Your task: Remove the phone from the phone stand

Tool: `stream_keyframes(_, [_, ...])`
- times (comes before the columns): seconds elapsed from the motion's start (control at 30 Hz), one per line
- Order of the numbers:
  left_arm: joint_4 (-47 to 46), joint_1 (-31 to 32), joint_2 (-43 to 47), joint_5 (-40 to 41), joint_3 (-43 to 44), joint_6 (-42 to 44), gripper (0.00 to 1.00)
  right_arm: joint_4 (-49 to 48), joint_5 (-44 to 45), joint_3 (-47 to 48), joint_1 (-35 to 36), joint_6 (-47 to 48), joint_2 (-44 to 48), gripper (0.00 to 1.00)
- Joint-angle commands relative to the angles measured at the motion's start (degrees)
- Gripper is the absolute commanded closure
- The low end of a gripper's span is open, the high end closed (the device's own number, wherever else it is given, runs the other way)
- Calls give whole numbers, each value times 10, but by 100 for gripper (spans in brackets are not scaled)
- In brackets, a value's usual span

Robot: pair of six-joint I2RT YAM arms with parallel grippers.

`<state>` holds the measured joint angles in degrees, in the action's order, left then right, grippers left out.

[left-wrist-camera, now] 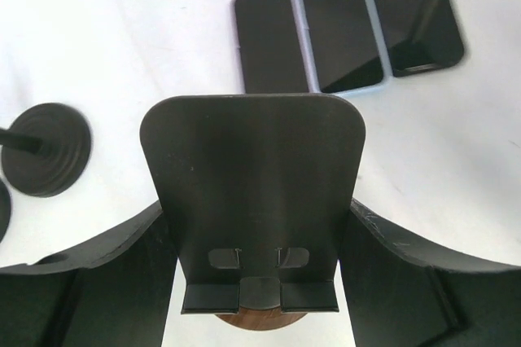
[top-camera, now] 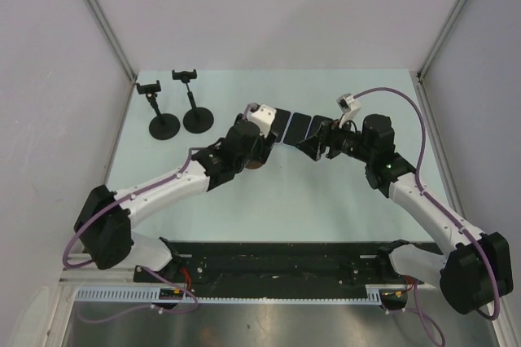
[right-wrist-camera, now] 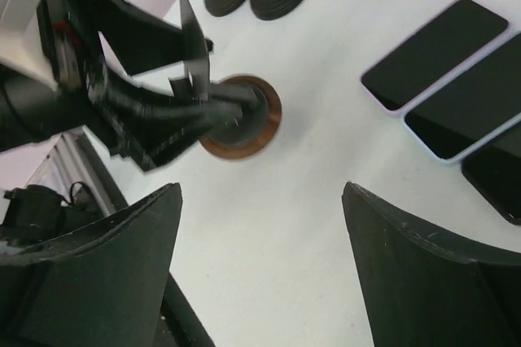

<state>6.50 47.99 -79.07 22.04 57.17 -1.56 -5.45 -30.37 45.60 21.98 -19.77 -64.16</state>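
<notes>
**Top view:** Both arms are seen reaching to the middle of the pale desk. The left claw and the right claw are close to each other. Three phones are laid flat side by side just behind them, screens dark. A pair of slim clamp holders is stood at the back left.

**Left wrist view:** The black phone stand is framed between the left claw's fingers. The fingers are closed on either edge of its back plate, gripping it. The plate and its lower lip are bare, and a round wooden foot is glimpsed beneath. The phones are seen lying on the desk beyond the stand, apart from it.

**Right wrist view:** The right claw is held spread above bare desk, with nothing between its fingers. The stand is seen edge-on at the left, flanked by the left claw. The phones are lined up at the right edge.
</notes>
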Motion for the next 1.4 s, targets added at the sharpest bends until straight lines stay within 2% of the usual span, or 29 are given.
stream_keyframes(0.0, [-48, -58, -44, 32, 51, -12, 84, -24, 43, -24, -18, -1, 19, 14])
stream_keyframes(0.2, [-140, -160, -127, 20, 71, -17, 84, -77, 42, -71, -47, -26, 23, 11])
stream_keyframes(0.5, [-203, -253, -245, -55, 150, -37, 85, -91, 30, -92, -77, -20, 44, 12])
stream_keyframes(0.63, [-232, -277, -294, -82, 167, -52, 86, -102, 23, -97, -83, -21, 40, 12])
stream_keyframes(0.93, [-263, -296, -358, -80, 198, -56, 85, -126, -8, -99, -88, -26, 14, 13])
stream_keyframes(1.3, [-268, -300, -370, -84, 208, -59, 64, -130, -21, -101, -97, -27, 13, 13])
stream_keyframes(1.37, [-268, -300, -368, -84, 204, -60, 56, -129, -23, -101, -98, -28, 15, 13])
